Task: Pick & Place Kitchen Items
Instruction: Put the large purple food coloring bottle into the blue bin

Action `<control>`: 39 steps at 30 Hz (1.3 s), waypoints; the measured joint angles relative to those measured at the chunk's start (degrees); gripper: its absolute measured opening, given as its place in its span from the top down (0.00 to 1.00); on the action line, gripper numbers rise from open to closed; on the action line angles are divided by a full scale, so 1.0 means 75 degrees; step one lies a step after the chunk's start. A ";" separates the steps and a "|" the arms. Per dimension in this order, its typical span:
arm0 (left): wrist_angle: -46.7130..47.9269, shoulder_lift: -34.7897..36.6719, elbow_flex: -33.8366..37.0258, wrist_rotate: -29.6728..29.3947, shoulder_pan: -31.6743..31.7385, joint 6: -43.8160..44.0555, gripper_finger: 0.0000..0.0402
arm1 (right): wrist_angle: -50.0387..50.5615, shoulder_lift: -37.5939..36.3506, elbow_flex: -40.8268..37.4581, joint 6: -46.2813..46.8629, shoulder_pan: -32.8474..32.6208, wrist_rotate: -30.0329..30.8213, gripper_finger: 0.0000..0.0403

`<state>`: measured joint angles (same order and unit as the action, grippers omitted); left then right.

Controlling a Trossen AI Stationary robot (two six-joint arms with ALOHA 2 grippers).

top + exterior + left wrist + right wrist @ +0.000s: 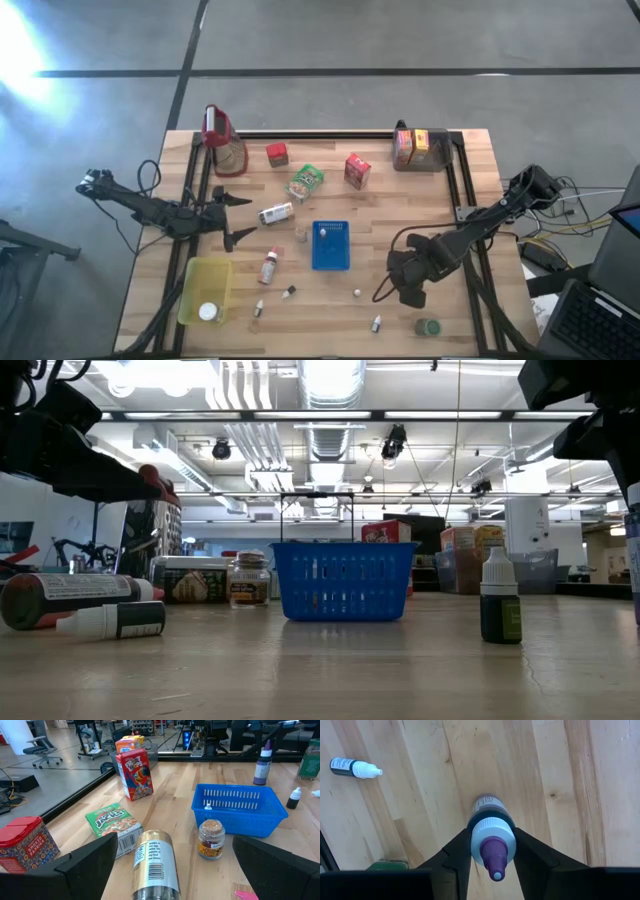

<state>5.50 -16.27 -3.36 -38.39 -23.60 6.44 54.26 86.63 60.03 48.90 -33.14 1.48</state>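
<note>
Flanking blue basket: scattered bottles.

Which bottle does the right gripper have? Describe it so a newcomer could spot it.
Start at the blue basket mid-table, then go to the right gripper near the table's right front. Its fingers are clamped on a small bottle with a white collar and purple nozzle; the nearby dropper bottle, lying free, has a white tip.

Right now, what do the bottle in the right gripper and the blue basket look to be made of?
Bottle in the right gripper: looks like smooth plastic, with a matte white collar and purple nozzle tip. Blue basket: looks like moulded plastic, judging by its uniform colour, slotted walls and slight sheen.
</note>
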 joint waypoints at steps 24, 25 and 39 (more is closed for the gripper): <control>0.0001 0.0000 0.0000 0.0000 0.0001 0.0002 0.00 | -0.0008 0.0009 0.0639 -0.1106 0.0321 0.0026 0.68; 0.0000 0.0001 -0.0002 0.0000 0.0001 0.0002 0.00 | -0.0010 0.0009 0.0714 -0.1212 0.0377 0.0027 0.69; -0.0001 0.0000 0.0000 0.0000 0.0001 0.0003 0.00 | 0.0019 0.0014 0.1862 -0.2613 0.1296 0.0062 0.70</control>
<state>5.50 -16.27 -3.36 -38.39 -23.60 6.46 54.40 86.73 74.00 29.31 -23.42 1.94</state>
